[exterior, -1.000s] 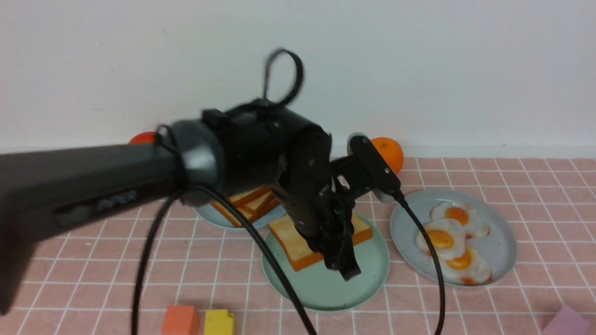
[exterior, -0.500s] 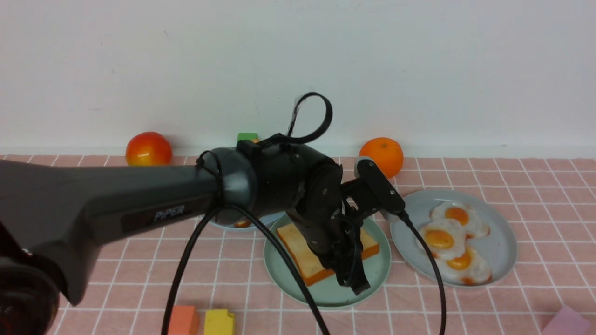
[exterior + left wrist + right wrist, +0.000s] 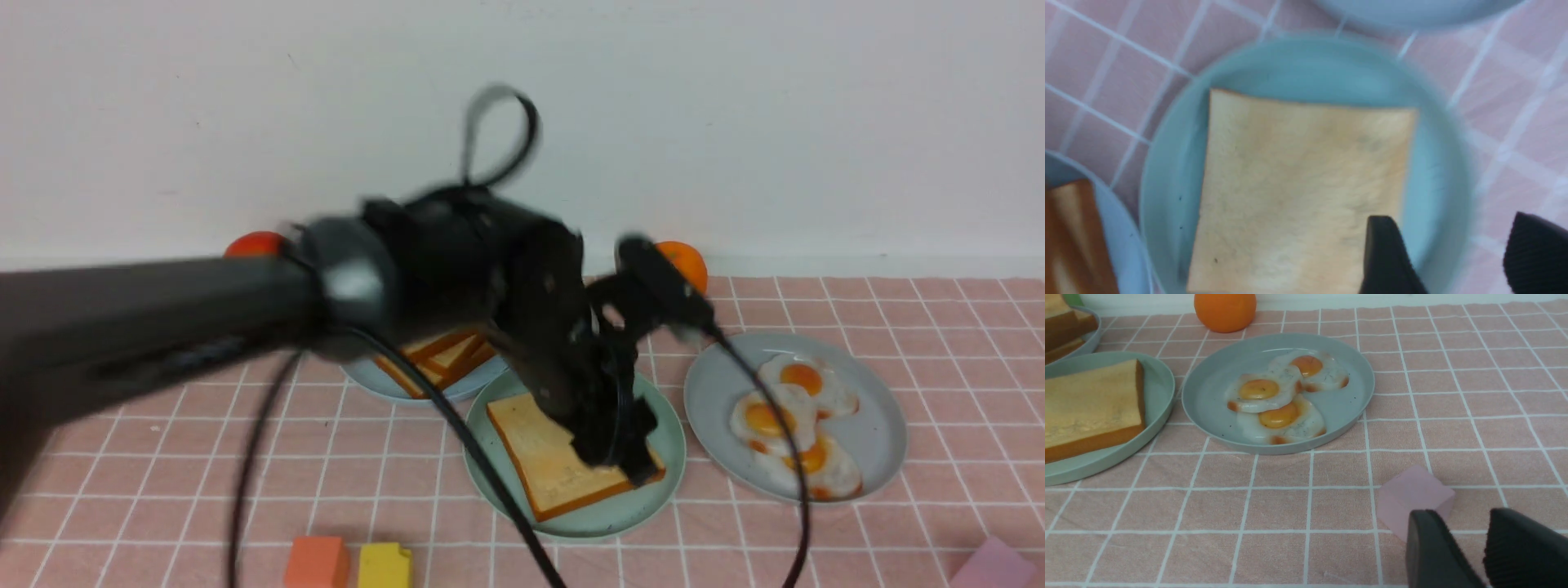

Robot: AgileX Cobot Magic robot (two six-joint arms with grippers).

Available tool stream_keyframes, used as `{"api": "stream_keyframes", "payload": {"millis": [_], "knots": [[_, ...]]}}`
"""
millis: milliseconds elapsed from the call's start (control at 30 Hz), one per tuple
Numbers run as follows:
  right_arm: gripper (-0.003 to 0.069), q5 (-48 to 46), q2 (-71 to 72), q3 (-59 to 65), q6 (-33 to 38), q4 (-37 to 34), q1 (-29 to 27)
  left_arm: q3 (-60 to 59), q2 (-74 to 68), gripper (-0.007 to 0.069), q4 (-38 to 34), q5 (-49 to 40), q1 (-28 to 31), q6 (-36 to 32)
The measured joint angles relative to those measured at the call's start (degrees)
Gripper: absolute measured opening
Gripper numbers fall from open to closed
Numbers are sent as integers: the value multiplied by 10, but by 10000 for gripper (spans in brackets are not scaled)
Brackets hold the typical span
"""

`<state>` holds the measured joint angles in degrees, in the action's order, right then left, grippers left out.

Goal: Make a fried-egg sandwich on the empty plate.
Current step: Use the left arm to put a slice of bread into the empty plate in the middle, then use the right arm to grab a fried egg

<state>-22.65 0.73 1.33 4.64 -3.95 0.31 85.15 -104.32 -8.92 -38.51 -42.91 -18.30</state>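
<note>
One square toast slice point(image 3: 555, 457) lies flat, golden face up, on the mint-green plate point(image 3: 629, 513) at the middle of the bench point(image 3: 939, 327). Being square, the slice has no real long axis. Its edges sit turned a little off the cloth's grid lines, with an orange-brown crust edge facing you and slightly to the right.

Your left pincer point(image 3: 1451, 228) hangs just above the slice's right part, jaws spread wide with nothing between them.

Judging from this, the base of the sandwich is laid. An egg and a second slice on top are left to do.

Just right of the green plate, a grey-blue plate point(image 3: 882, 408) carries three fried eggs point(image 3: 771, 420), overlapping one another. Behind and to the left, another grey-blue plate point(image 3: 384, 384) holds spare toast slices point(image 3: 433, 359), partly hidden by the left arm.

Your right pincer point(image 3: 1466, 522) sits low over the bench at the near right, close to a pale pink block point(image 3: 1412, 498). Its jaws stand partly apart and hold nothing.
</note>
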Motion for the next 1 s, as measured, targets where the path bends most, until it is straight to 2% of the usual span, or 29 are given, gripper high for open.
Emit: {"api": "stream_keyframes", "payload": {"millis": [33, 100, 133, 167, 233, 267, 433, 633, 767, 867, 933, 1000], "knots": [[242, 0, 0, 0, 0, 0, 0, 0, 6, 388, 0, -2, -1, 0], [242, 0, 0, 0, 0, 0, 0, -1, 56, 314, -15, -19, -4, 37], [242, 0, 0, 0, 0, 0, 0, -5, 105, 225, -28, -42, -5, 70], [242, 0, 0, 0, 0, 0, 0, -8, 127, 183, -33, -49, -6, 76], [242, 0, 0, 0, 0, 0, 0, -40, 208, 34, -42, -61, -6, 87], [242, 0, 0, 0, 0, 0, 0, -62, 244, 12, -45, -60, -6, 86], [242, 0, 0, 0, 0, 0, 0, -204, 404, 12, -70, -38, -6, 87], [242, 17, 0, 1, -20, -13, 0, -431, 632, 12, -110, 72, -6, 80], [242, 93, 0, 3, -118, -140, 0, -573, 775, 12, -114, 141, -6, 101], [242, 152, 0, 3, -178, -234, 0, -631, 843, 12, -115, 179, -6, 111], [242, 178, 0, 3, -191, -266, 1, -649, 866, 12, -116, 185, -6, 112], [237, 157, -1, -18, -191, -280, 7, -657, 876, 12, -117, 184, -6, 113]]}}
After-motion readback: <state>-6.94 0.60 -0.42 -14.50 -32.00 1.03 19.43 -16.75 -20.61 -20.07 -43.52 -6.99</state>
